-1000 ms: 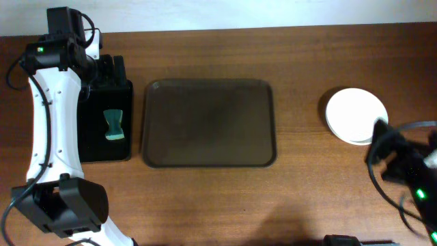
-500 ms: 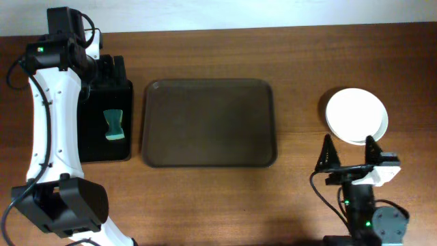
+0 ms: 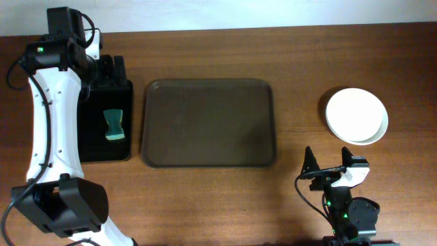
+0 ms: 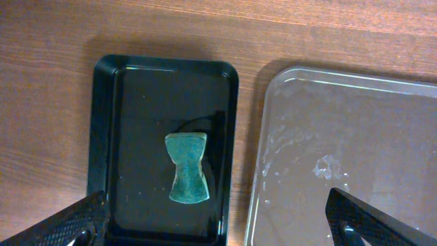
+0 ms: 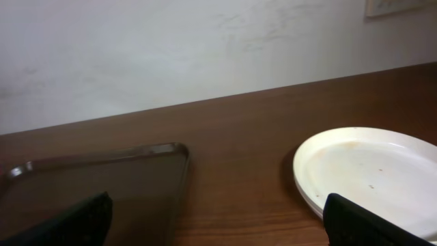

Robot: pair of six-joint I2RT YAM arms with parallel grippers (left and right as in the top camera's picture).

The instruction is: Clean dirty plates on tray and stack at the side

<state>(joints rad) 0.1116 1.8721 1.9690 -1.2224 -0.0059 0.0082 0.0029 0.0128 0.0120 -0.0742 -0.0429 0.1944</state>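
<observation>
The white plates (image 3: 356,115) lie stacked on the bare table at the right, off the tray; faint specks show on the top plate (image 5: 369,171). The dark brown tray (image 3: 208,123) in the middle holds nothing, and its wet surface (image 4: 341,150) shines in the left wrist view. My right gripper (image 3: 328,164) hovers open near the front edge, below and left of the stack, holding nothing (image 5: 218,229). At the far end of the black tray, my left gripper (image 3: 110,72) is open and high, with nothing between its fingers (image 4: 218,232).
A smaller glossy black tray (image 3: 104,119) sits left of the brown tray, with a teal sponge (image 3: 114,126) lying in it (image 4: 188,167). A strip of bare wood separates the two trays. A pale wall (image 5: 205,48) rises behind the table.
My right arm has come down toward the table near the plate stack. The left arm, tray and plates have not moved.
</observation>
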